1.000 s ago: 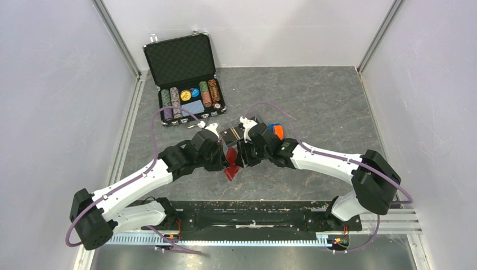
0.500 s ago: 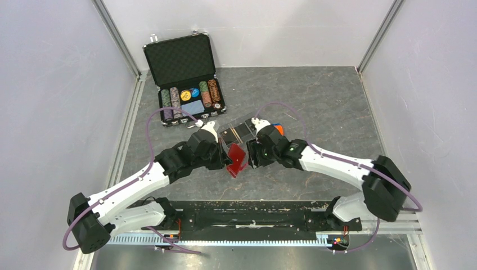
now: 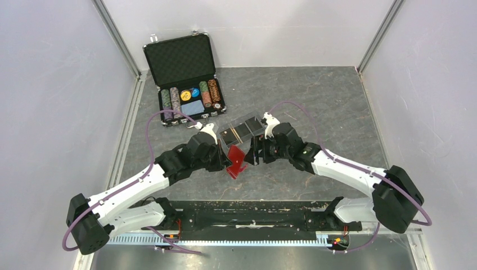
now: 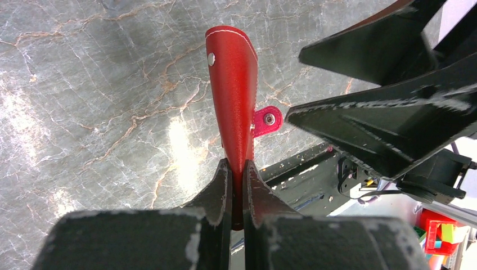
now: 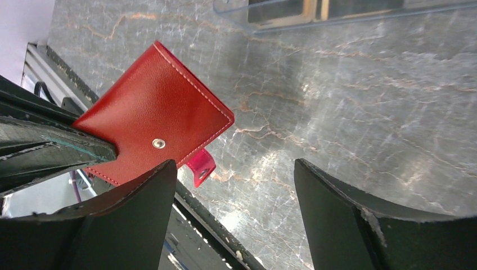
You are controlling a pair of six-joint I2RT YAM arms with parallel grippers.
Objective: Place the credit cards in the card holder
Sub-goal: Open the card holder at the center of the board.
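A red wallet (image 5: 152, 129) hangs tilted over the grey marbled table (image 5: 365, 112), pinched at one edge by the left gripper (image 5: 104, 153) reaching in from the left. Its snap tab (image 5: 201, 166) dangles undone below. The right gripper (image 5: 233, 169) has its two dark fingers spread wide, with only stone between them. Along the top runs the edge of the clear tray.
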